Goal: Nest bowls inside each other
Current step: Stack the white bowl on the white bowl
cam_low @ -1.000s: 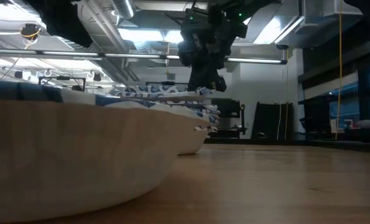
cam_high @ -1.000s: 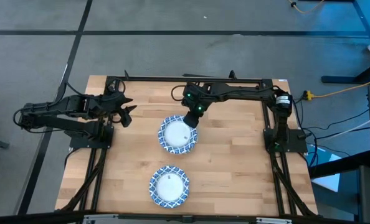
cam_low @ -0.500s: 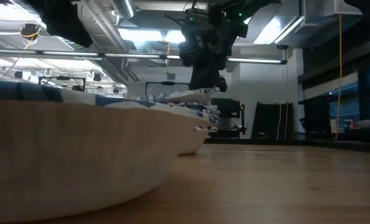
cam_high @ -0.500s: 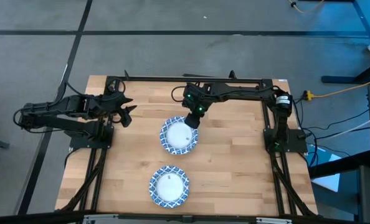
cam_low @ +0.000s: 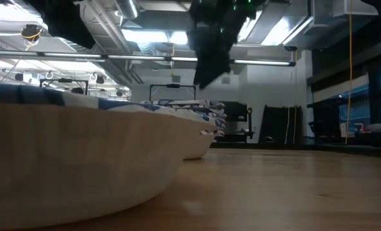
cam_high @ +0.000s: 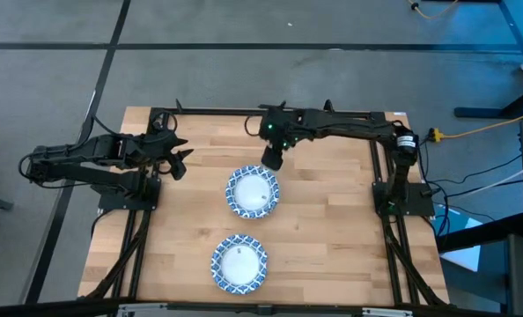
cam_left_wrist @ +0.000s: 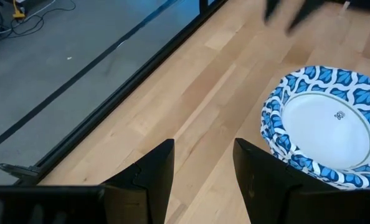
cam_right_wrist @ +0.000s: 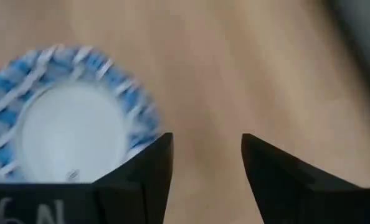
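A stack of nested bowls [cam_high: 252, 191] with blue-and-white rims rests on the wooden table's middle; it also shows in the left wrist view [cam_left_wrist: 327, 124] and the low view [cam_low: 192, 115]. Another bowl [cam_high: 239, 262] sits nearer the front edge and fills the low view's left [cam_low: 75, 160]. My right gripper [cam_high: 272, 163] hangs open above the table just beyond the stack's far rim, with nothing between its fingers [cam_right_wrist: 203, 168]. My left gripper [cam_high: 182, 158] waits open at the table's left side, holding nothing [cam_left_wrist: 203, 174].
The arms' dark frames run along the table's left [cam_high: 125, 189] and right [cam_high: 402, 198] sides and its far edge. Bare wood lies to the right of both bowls [cam_high: 332, 238] and at the front left.
My right gripper has opened and let go of the top bowl's far rim. That bowl, held tipped above the stack a second ago, has settled level onto it. The gripper has then risen and drawn back toward the table's far edge.
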Robot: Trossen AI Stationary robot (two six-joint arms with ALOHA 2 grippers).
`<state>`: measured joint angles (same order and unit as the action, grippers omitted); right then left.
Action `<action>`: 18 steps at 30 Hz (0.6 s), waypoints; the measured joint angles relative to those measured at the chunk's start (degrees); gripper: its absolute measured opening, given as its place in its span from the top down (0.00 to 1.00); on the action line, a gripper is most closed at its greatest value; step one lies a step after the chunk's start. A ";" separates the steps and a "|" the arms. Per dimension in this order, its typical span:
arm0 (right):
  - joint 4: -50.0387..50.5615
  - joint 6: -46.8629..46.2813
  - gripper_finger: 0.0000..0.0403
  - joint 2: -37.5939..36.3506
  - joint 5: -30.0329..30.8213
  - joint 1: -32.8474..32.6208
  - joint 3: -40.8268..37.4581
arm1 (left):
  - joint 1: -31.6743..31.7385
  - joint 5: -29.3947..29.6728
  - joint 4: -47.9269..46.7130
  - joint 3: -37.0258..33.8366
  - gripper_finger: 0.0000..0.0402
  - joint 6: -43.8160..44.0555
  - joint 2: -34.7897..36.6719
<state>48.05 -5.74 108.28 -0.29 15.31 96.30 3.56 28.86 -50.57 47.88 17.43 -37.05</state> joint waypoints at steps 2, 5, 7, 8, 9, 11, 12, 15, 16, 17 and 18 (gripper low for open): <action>0.24 2.01 0.53 -1.29 5.40 -0.01 2.56 | 0.00 0.00 0.00 0.00 0.60 0.00 0.00; -1.57 5.73 0.53 -3.62 8.38 -0.60 5.97 | 0.01 -0.31 0.04 -0.01 0.60 0.01 -0.01; -2.46 7.84 0.53 -4.97 8.46 -2.23 7.04 | 0.01 -2.00 0.04 0.00 0.60 0.00 -0.01; -3.17 8.94 0.53 -5.78 7.97 -3.29 7.16 | 0.01 -2.81 0.13 0.00 0.60 -0.02 -0.01; -3.17 9.69 0.53 -6.38 7.23 -4.50 7.16 | -0.01 -3.48 0.22 0.00 0.60 -0.02 -0.01; -3.27 10.72 0.53 -7.69 6.07 -7.16 7.15 | -0.01 -4.24 0.28 0.00 0.60 0.04 -0.01; -3.47 10.72 0.53 -8.10 6.10 -8.66 7.01 | 0.01 -4.57 0.26 0.00 0.60 0.22 -0.01; -2.11 10.32 0.53 -8.60 6.05 -12.94 6.52 | 0.00 -4.83 0.44 0.00 0.60 0.26 -0.01; -1.28 10.24 0.53 -8.52 5.90 -14.24 6.51 | 0.01 -4.83 0.62 0.00 0.60 0.28 -0.01; -0.23 10.57 0.53 -8.52 5.29 -15.48 6.48 | 0.01 -4.80 0.78 0.00 0.60 0.28 -0.01; 1.16 10.95 0.53 -8.52 4.71 -16.74 6.50 | -0.01 -4.83 0.87 0.00 0.60 0.31 -0.01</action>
<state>49.21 5.21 99.77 4.42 -1.43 102.80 3.55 24.03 -49.69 47.88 17.74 -37.06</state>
